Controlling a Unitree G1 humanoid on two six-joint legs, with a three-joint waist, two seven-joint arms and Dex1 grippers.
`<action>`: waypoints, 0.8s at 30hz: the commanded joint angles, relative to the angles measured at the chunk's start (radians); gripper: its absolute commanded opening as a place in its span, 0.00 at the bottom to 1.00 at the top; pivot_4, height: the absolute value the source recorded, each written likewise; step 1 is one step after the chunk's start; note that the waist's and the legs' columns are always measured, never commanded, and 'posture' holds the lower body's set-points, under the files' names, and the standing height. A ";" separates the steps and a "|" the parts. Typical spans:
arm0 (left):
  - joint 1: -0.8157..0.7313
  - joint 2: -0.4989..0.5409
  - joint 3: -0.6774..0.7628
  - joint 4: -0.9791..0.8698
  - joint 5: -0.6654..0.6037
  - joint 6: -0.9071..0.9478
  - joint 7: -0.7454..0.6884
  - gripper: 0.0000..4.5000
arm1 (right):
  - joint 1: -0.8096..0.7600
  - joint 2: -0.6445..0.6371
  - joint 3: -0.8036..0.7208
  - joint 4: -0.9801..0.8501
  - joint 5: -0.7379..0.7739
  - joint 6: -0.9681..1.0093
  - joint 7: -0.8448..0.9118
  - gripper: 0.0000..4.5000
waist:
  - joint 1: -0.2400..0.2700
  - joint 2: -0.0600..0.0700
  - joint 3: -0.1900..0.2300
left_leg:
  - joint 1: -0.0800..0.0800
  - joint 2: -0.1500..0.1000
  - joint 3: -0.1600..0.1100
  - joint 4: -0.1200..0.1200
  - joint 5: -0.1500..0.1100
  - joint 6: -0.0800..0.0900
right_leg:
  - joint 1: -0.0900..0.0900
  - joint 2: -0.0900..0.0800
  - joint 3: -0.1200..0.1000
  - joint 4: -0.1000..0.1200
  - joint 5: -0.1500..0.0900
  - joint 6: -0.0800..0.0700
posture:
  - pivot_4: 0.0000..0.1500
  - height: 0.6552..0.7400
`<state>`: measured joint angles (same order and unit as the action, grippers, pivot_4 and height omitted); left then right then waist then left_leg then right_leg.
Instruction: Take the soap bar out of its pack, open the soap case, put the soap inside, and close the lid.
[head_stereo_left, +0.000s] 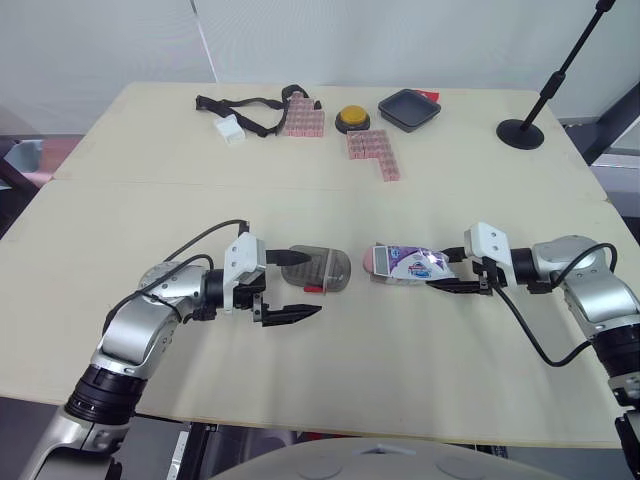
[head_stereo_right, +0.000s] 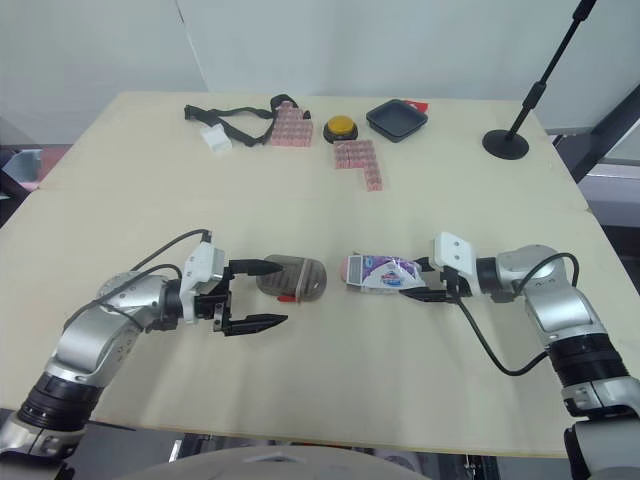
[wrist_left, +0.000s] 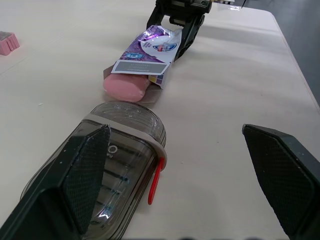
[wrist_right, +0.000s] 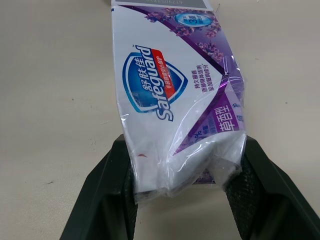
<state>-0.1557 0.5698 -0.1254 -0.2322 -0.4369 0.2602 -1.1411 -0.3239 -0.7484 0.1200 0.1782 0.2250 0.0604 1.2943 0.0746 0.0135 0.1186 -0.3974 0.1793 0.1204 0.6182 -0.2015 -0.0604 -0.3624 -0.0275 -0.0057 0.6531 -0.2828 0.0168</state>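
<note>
Just beside the smoky translucent plastic soap case (head_stereo_left: 320, 268), with the pink soap bar (head_stereo_left: 378, 260) poking from the purple-and-white foil pack (head_stereo_left: 420, 264), the right gripper (head_stereo_left: 452, 275) pinches the pack's crumpled far end (left gripper (head_stereo_left: 308, 283) spread wide at the case, empty), so pull straight away from the case.

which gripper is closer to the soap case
Left. The left gripper is open, one finger alongside the soap case; the right gripper pinches the far end of the soap pack.

- A pale wooden table (head_stereo_left: 400, 360) spans the scene, with a seam crossing its far half.
- White wall panels (head_stereo_left: 350, 40) stand behind it.
- A black stand (head_stereo_left: 521, 132) rests at the far right.
</note>
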 joint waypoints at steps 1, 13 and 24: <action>-0.008 0.010 0.006 -0.025 -0.001 -0.009 0.003 1.00 | 0.001 -0.012 -0.032 -0.019 0.018 -0.006 0.000 0.51 | 0.000 0.000 0.000 | 0.000 0.000 0.000 0.000 0.000 0.000 | 0.000 0.000 0.000 0.000 0.000 0.000 | 1.00 1.00; -0.007 0.019 0.007 -0.018 0.004 -0.014 0.008 1.00 | -0.004 -0.107 -0.060 -0.049 0.018 -0.034 0.055 0.51 | 0.002 0.000 0.000 | 0.000 0.000 0.000 0.000 0.000 0.000 | 0.000 0.000 0.000 0.000 0.000 0.000 | 1.00 1.00; -0.015 0.016 0.000 -0.007 0.013 -0.016 0.005 1.00 | 0.028 -0.249 -0.061 -0.059 -0.009 -0.070 0.127 0.51 | 0.002 0.000 0.000 | 0.000 0.000 0.000 0.001 0.000 0.000 | 0.000 0.000 0.000 0.000 0.000 0.000 | 1.00 1.00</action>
<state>-0.1591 0.5760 -0.1329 -0.2279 -0.4238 0.2599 -1.1333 -0.3003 -0.9749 0.0906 0.1458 0.2130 0.0050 1.4073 0.0766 0.0135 0.1186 -0.3977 0.1793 0.1204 0.6187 -0.2018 -0.0601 -0.3623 -0.0274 -0.0057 0.6528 -0.2827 0.0169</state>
